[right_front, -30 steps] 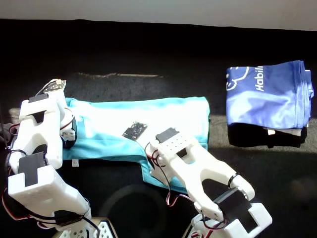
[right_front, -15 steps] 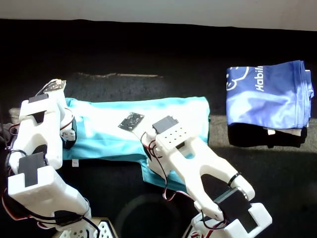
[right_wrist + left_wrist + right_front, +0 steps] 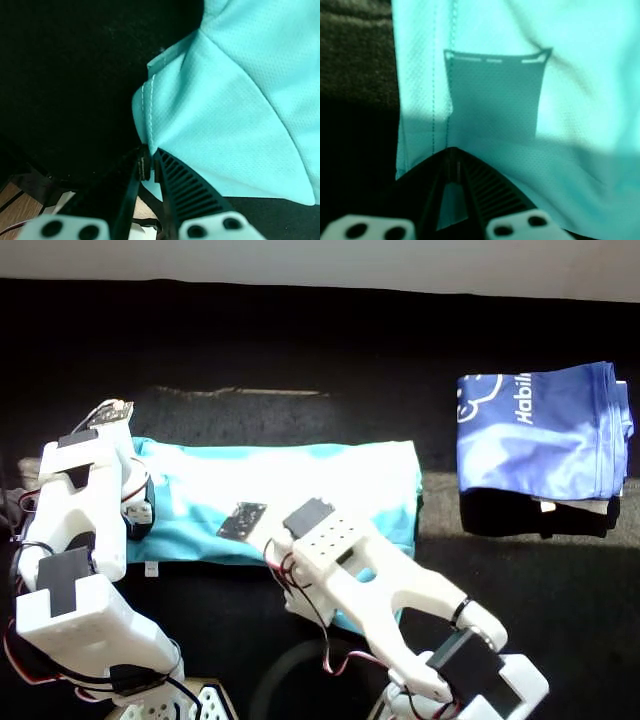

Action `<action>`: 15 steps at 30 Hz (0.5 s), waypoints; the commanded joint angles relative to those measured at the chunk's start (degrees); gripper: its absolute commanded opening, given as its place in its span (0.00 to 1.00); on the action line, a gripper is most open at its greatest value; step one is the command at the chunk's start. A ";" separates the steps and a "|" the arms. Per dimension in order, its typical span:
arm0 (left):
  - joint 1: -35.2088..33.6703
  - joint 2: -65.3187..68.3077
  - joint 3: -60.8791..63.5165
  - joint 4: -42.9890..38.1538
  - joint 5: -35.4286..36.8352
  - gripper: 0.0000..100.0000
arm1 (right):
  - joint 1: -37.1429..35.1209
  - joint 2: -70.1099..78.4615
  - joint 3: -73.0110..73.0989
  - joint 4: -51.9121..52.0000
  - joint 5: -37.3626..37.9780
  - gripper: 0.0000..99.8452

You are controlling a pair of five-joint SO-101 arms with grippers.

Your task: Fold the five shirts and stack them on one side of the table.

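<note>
High view: a turquoise shirt lies flat across the middle left of the dark worktop, its long side running left to right. The left arm stands over the shirt's left end. The right arm reaches in from the lower middle of the frame to the shirt's lower edge, where a flap of cloth hangs below the main hem line. At the right of the frame, well apart from this shirt, a folded blue shirt sits on top of a folded black shirt.

Left wrist view: the left tool is pressed together at its tips, pinching the turquoise shirt's edge, with cloth showing between its 2 fingers. A square shadow of the wrist's camera board lies just above the tips.

Right wrist view: the right tool is pinched on a stitched corner of the turquoise shirt, which spreads toward the upper right of the frame.
</note>
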 commanded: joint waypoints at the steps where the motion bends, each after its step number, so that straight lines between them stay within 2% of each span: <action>1: 0.48 0.57 0.04 -1.85 0.18 0.01 | -0.13 -4.09 3.30 -2.42 -0.35 0.01; 4: 0.48 0.57 0.04 -1.85 0.18 0.01 | 3.30 -4.53 5.58 -2.59 -0.18 0.01; 9: 0.48 0.57 0.04 -1.85 0.18 0.01 | 8.40 -4.62 6.20 -2.68 4.22 0.01; 13: 0.48 0.57 0.04 -1.85 0.18 0.01 | 8.75 -4.70 5.41 -2.33 3.96 0.01; 15: 0.48 0.57 0.04 -1.85 0.18 0.01 | 8.22 -4.70 4.44 -0.66 3.78 0.06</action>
